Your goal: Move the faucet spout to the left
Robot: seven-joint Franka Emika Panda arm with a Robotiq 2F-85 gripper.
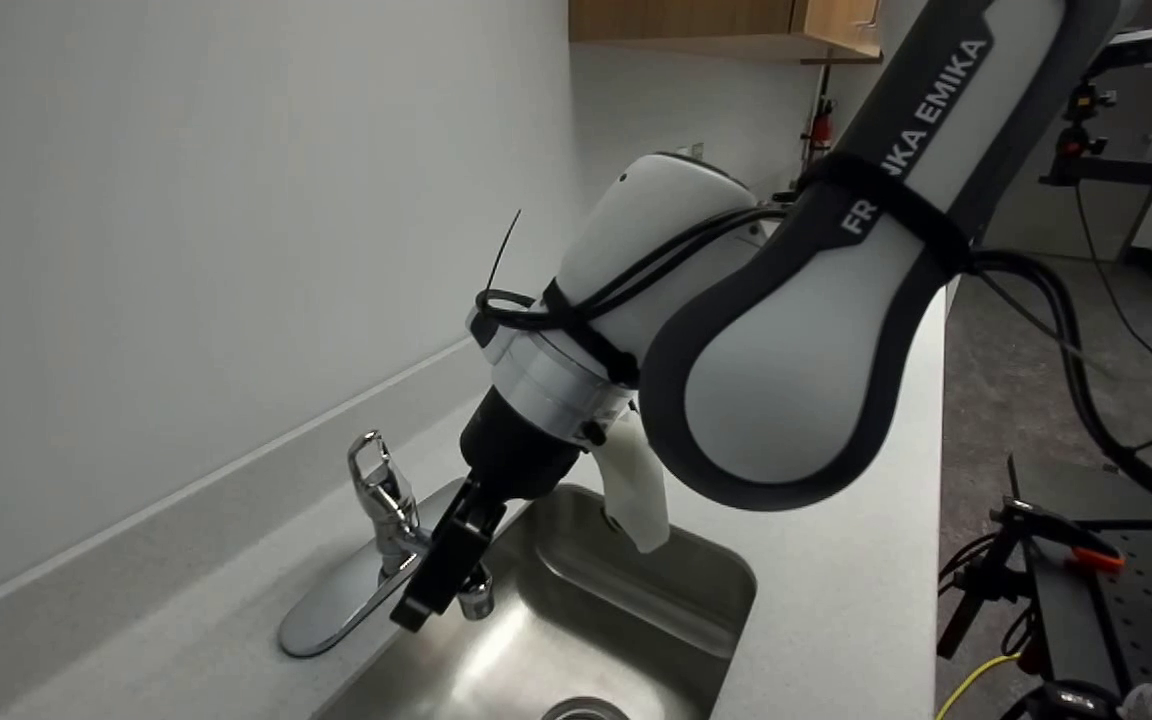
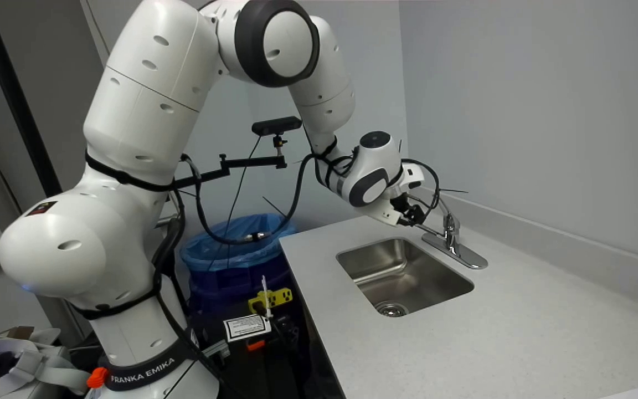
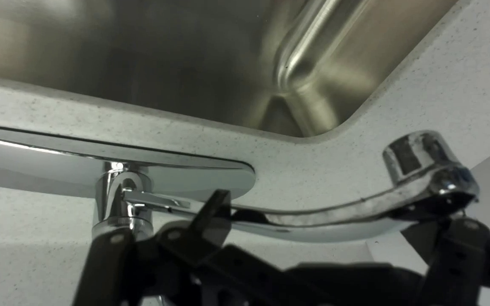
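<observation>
The faucet spout is a long, slightly arched silver tube with a downturned tip. In the wrist view it runs rightward from the faucet body across the gap between my fingers. My gripper is open, one finger over the spout near its base end, the other by its tip end. Contact cannot be told. In the exterior views my gripper is at the faucet. It hides the middle of the spout; the spout tip shows beyond it. Part of the spout also shows beside my gripper.
The lever handle stands up on the faucet body. The oval base plate lies on the counter beside the steel sink. The wall rises behind the faucet. A dark cable loops near my wrist.
</observation>
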